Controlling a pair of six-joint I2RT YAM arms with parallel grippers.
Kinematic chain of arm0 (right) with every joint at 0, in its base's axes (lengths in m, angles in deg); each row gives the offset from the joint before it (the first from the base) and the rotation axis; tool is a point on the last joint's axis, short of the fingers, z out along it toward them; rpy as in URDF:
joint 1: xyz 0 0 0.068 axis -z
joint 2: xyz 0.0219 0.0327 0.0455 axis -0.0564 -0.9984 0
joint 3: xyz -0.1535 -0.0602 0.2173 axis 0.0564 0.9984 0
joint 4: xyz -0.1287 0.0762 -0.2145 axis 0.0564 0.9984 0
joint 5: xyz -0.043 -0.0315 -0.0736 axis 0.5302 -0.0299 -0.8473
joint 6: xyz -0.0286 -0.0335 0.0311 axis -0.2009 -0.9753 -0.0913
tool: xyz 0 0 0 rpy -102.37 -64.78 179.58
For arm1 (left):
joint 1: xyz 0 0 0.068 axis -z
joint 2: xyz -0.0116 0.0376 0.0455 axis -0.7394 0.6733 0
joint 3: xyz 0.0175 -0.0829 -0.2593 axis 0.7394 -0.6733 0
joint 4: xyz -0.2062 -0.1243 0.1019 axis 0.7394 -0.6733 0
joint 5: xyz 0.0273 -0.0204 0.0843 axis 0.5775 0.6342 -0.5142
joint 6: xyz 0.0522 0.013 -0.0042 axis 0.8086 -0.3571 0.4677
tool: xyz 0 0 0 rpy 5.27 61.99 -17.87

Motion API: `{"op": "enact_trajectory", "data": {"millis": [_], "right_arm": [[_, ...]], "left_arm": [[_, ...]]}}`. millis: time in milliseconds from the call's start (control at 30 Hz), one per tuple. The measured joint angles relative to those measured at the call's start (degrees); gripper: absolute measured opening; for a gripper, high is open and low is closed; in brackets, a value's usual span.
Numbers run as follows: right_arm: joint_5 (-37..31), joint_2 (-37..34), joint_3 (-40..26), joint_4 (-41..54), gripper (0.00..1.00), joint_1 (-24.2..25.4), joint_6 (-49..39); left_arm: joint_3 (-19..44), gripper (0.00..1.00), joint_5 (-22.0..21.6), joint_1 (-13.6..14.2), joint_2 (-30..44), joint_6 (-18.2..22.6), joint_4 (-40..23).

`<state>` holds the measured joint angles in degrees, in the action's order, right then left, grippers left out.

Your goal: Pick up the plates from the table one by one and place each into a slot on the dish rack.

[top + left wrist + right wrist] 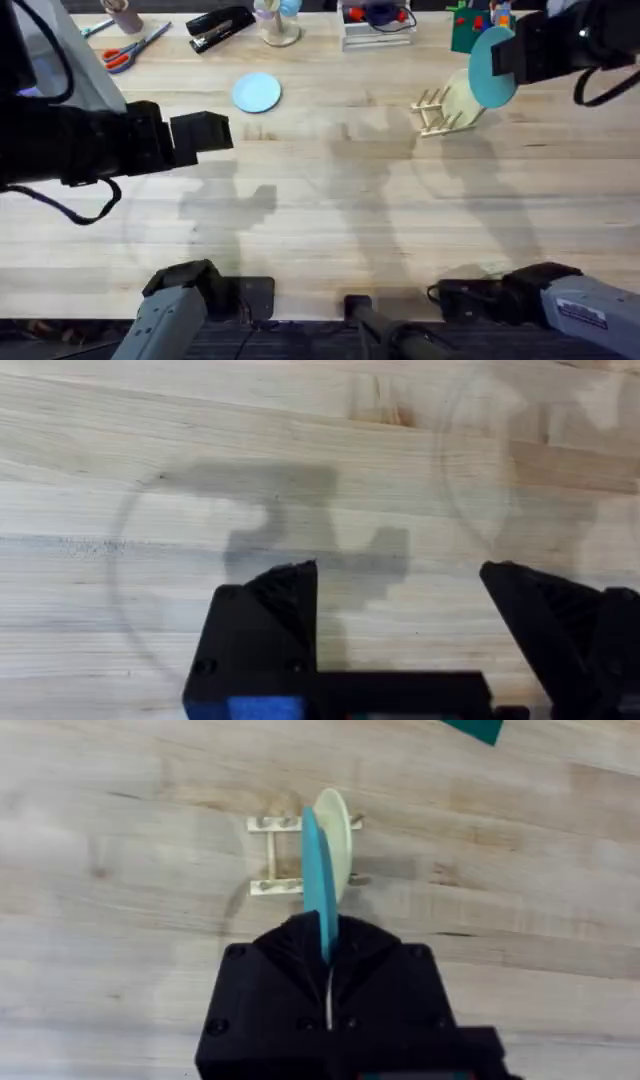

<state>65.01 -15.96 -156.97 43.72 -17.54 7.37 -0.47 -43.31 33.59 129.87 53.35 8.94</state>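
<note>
teal plate (318, 880) edge-on, partly hiding dish rack (275, 855)

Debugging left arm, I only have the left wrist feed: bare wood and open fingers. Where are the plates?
Observer: The teal plate is clamped on edge in the right gripper, above the dish rack.
Operator: Rack empty?
Observer: No, a pale yellow plate stands in it.
Operator: And the other plate?
Observer: The light blue plate lies flat on the table, beyond the left gripper.
</note>
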Motion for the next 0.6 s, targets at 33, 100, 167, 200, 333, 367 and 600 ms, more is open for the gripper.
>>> {"op": "enact_trajectory", "data": {"millis": [33,100,167,200,333,367,600], "right_arm": [[0.0,0.0,0.0,-0.07,0.029,0.33,0.0],[-0.02,0.0,0.0,-0.21,0.027,0.82,0.0],[-0.02,0.0,0.0,-0.35,0.028,0.99,-0.01],[0.0,0.0,0.0,-0.39,0.028,0.99,-0.01],[0.13,-0.26,0.0,-0.42,0.028,0.99,0.0],[0.12,-0.5,0.0,-0.43,0.028,0.99,-0.02],[0.13,-3.5,0.0,-1.2,0.028,0.99,-0.02]], "left_arm": [[0.0,0.993,0.0,0.0,0.0,0.0,0.02],[0.0,0.993,0.0,0.0,0.0,0.0,0.0],[0.0,0.994,0.0,0.0,0.0,0.0,0.0],[0.0,0.994,0.0,0.0,0.0,0.0,0.0],[0.0,0.994,0.0,0.0,0.0,0.0,0.0],[0.0,0.995,0.0,0.0,0.0,0.0,0.0],[0.0,0.994,0.0,0.0,0.0,0.0,0.01]]}}
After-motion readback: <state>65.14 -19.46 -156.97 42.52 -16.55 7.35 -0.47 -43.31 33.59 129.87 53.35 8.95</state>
